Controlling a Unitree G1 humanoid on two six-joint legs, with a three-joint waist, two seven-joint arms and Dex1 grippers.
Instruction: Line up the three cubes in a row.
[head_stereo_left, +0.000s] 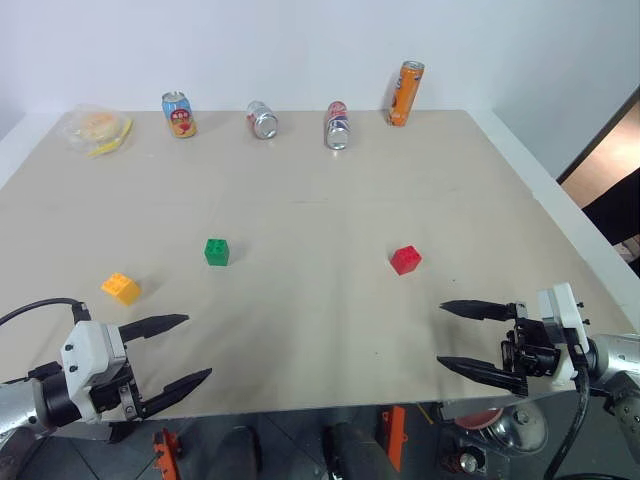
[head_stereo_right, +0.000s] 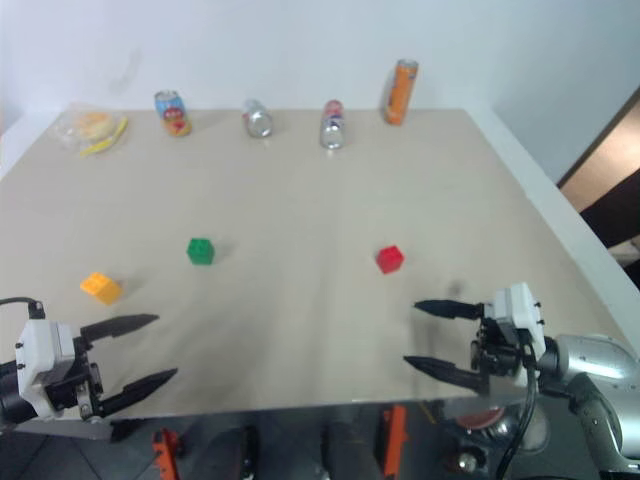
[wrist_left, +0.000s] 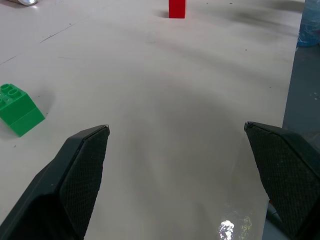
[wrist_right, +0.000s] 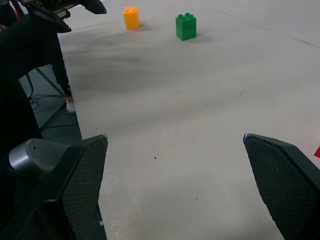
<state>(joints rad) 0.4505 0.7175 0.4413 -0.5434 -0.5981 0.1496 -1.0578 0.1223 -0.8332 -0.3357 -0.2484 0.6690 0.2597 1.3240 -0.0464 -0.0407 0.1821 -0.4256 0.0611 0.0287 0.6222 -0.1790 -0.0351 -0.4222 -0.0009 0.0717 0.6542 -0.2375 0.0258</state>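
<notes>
Your inventory at this moment, largest item first.

Table (head_stereo_left: 300, 200): pale, wide, carrying everything below.

Left gripper (head_stereo_left: 182, 350): hung over the near left edge, its two black fingers spread wide, nothing between them.

Right gripper (head_stereo_left: 458, 338): hung over the near right edge, fingers likewise spread wide and empty.

Drink cans, along the far edge: a tall orange can (head_stereo_left: 404, 93) standing upright; a red-and-blue can (head_stereo_left: 337, 125); a silver can (head_stereo_left: 262, 119) that seemed to lie on its side; a blue-topped can (head_stereo_left: 179, 114). You could read no brand or lettering on any of them; the print was too small.

Clear bag (head_stereo_left: 97, 128): at the far left corner, with something yellow inside.

Red cube (head_stereo_left: 406, 259): right of centre, standing alone.

Green cube (head_stereo_left: 216, 251): left of centre, well apart from the red one.

Yellow-orange cube (head_stereo_left: 120, 288): nearer you and further left, just beyond the left gripper.

Progress: judged as not begun. You had three cubes scattered, none touching, none held; green and red sat roughly level, the yellow-orange off that line. All three were left to be gathered into one row.
</notes>
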